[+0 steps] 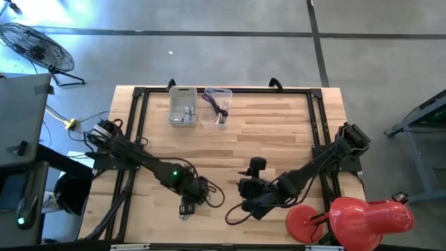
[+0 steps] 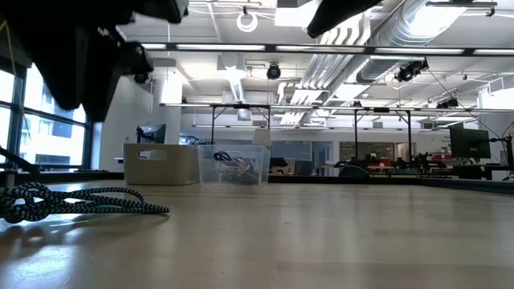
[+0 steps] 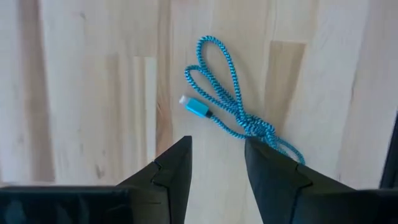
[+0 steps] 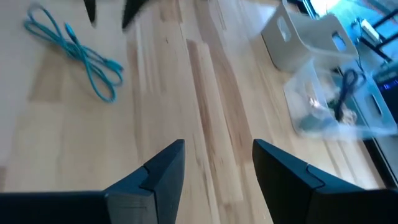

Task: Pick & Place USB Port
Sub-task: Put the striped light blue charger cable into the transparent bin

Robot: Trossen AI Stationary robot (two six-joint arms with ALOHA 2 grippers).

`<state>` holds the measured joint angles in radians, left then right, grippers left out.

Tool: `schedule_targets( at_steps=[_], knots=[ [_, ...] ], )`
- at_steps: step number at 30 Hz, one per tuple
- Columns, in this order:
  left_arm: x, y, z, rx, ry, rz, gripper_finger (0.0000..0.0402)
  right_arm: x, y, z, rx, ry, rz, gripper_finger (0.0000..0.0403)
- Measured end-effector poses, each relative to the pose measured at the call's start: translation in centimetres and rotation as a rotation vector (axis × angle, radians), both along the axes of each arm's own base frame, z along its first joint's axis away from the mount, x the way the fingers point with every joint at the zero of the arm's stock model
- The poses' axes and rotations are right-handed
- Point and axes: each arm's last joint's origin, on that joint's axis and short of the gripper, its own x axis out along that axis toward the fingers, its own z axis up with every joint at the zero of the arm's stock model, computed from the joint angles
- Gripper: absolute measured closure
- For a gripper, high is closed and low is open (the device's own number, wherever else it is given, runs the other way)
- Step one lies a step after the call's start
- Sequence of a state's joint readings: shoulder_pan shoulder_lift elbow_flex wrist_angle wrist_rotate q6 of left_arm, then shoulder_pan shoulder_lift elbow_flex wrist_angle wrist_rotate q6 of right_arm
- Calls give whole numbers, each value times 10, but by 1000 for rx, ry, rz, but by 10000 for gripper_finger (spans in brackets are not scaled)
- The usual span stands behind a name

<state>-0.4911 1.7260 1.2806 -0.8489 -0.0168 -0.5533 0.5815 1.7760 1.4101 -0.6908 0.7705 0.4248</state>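
Observation:
A blue braided USB cable (image 3: 233,102) lies coiled and knotted on the wooden table, its light blue plug (image 3: 194,107) pointing away from the knot. It also shows in the right wrist view (image 4: 78,53) and, dark, in the low view (image 2: 76,201). My left gripper (image 3: 217,146) is open above the table with the cable just beyond its fingertips; in the high view it is near the front middle (image 1: 202,189). My right gripper (image 4: 217,149) is open and empty, just right of it (image 1: 245,189).
A grey opaque bin (image 1: 182,106) and a clear bin (image 1: 216,107) holding cables stand side by side at the table's far edge. A red lamp-like object (image 1: 362,217) sits at the front right corner. Black frame rails (image 1: 136,125) run along the table's sides.

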Motion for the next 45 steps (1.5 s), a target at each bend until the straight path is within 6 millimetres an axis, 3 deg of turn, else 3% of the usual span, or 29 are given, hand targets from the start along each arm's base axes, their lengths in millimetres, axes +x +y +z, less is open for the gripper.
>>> schedule_targets(
  at_steps=[4, 10, 21, 33, 45],
  knots=[
    [4, -3, 15, -4, -23, 20, 257, -11, -2, 2, 12, 26, -50, 222],
    [1, -8, 18, -81, 17, 127, 257, -25, 6, 8, -9, 2, -63, 222],
    [16, -17, 2, -155, 10, 219, 257, -40, 22, 8, -34, -11, -28, 222],
    [16, -17, -29, -80, 168, 281, 256, -56, 36, 7, -45, -16, -10, 222],
    [17, -16, -33, -43, 167, 274, 256, -60, 41, 8, -45, -35, -7, 222]
  ],
)
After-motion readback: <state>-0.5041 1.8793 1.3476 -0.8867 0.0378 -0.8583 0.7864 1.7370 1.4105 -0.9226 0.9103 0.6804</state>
